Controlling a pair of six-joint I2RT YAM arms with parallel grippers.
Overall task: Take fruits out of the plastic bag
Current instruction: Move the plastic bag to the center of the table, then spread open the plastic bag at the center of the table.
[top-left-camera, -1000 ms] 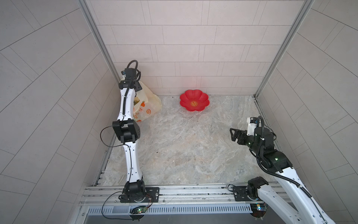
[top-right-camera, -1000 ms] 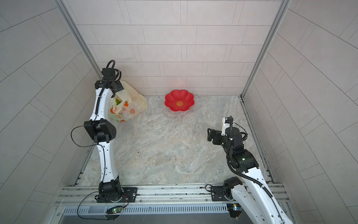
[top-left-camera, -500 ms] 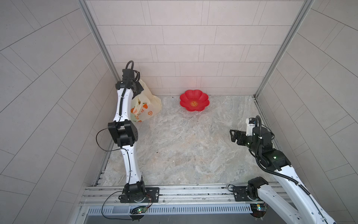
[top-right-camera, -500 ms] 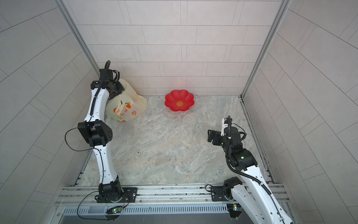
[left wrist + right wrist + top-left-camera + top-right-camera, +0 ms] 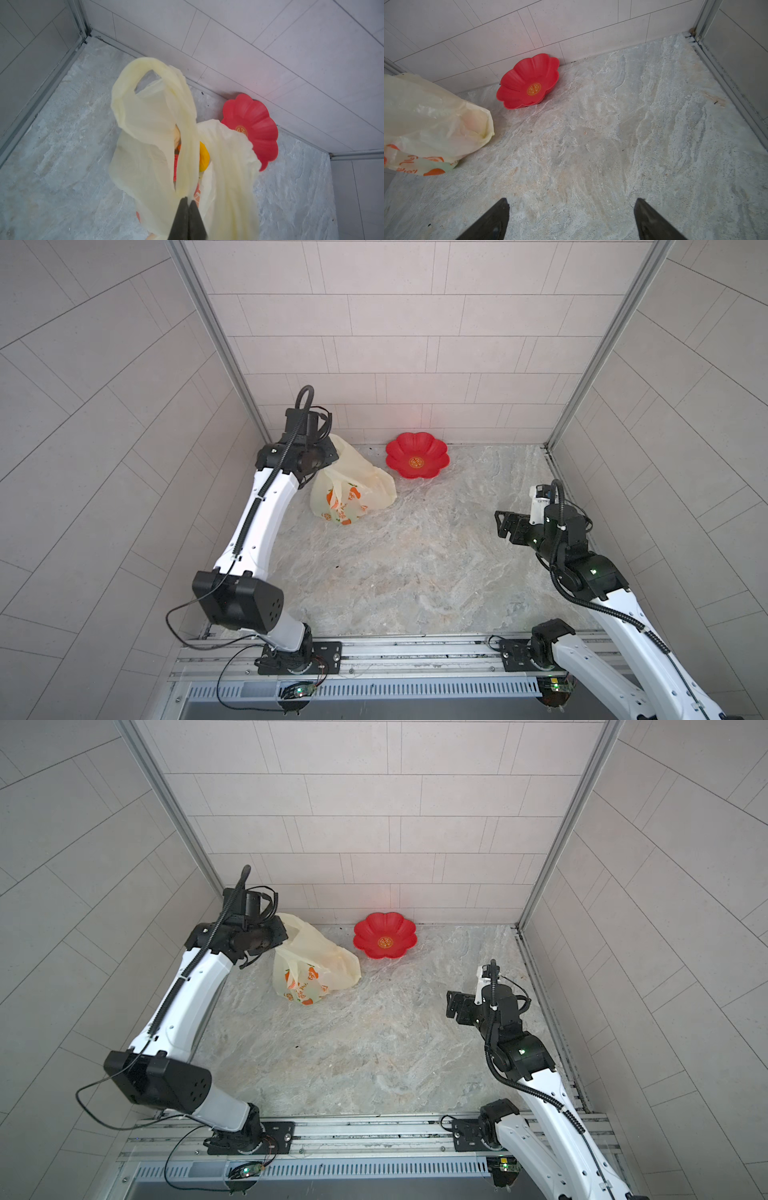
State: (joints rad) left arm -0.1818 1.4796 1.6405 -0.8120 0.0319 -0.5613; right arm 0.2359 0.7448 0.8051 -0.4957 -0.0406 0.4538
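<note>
1. The left gripper pinches a handle of the plastic bag, near the tabletop's far-left corner.
2. The fruits lie inside; one looks orange-yellow, though blurred.
3. The right gripper gapes wide and empty.

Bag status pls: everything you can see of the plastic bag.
The bag is thin, translucent pale-yellow film, crinkled, with orange prints low on its side. One loop handle stands open; the shut left pincer pinches a taut strip of film running toward it. The mouth gapes a little, showing a yellow-orange fruit and something red inside. Its bottom seems to rest on the table near the back left corner, beside the dish, not touching it.
</note>
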